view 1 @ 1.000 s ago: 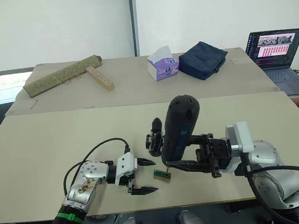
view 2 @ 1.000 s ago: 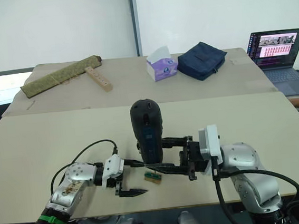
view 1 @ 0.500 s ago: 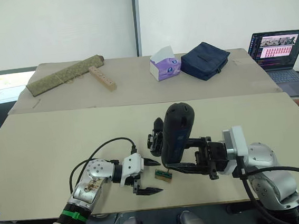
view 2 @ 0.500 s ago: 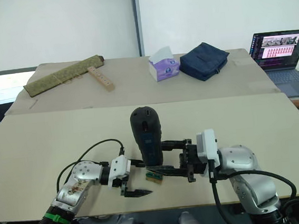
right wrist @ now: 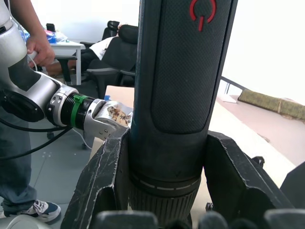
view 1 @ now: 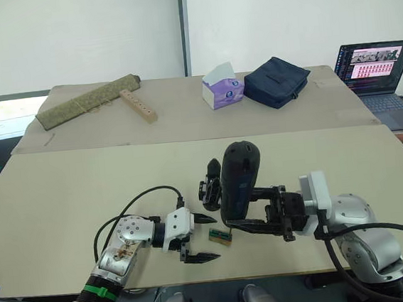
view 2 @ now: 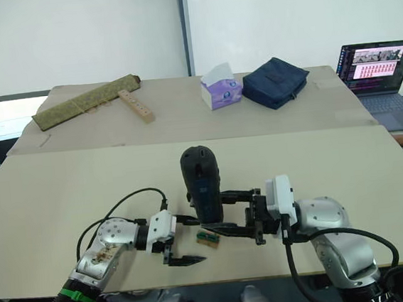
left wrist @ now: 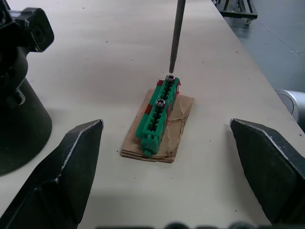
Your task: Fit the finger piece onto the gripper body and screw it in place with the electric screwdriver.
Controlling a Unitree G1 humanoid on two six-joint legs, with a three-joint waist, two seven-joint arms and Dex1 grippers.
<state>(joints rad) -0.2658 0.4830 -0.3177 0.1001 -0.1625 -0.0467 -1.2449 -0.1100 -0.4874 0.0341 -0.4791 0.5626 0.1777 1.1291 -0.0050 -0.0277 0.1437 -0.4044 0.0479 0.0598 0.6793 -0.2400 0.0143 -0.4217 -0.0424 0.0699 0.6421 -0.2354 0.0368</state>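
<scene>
My right gripper (view 1: pixel 234 209) is shut on the electric screwdriver (view 1: pixel 238 179), a thick black cylinder held almost upright. Its thin metal bit (left wrist: pixel 176 33) points down, and the tip is just above the end screw of a small green-and-tan block (left wrist: pixel 159 114) lying on the table. My left gripper (view 1: pixel 208 238) is open just left of this block, one finger on either side of it. Right behind the block stands the gripper body (view 1: pixel 210 184), black with one upright pointed finger and partly covered by the screwdriver. The finger piece is out of view.
On the far table stand a purple tissue box (view 1: pixel 221 90), a dark blue bag (view 1: pixel 276 79), a rolled mat (view 1: pixel 86 101) and a wooden bar with holes (view 1: pixel 137 105). A laptop (view 1: pixel 372 67) sits at the far right. A person's hand (right wrist: pixel 40 47) shows beyond the table.
The screwdriver has come down a little and stands more upright. My left gripper has edged closer to the green-and-tan block. The head camera shifted slightly.
</scene>
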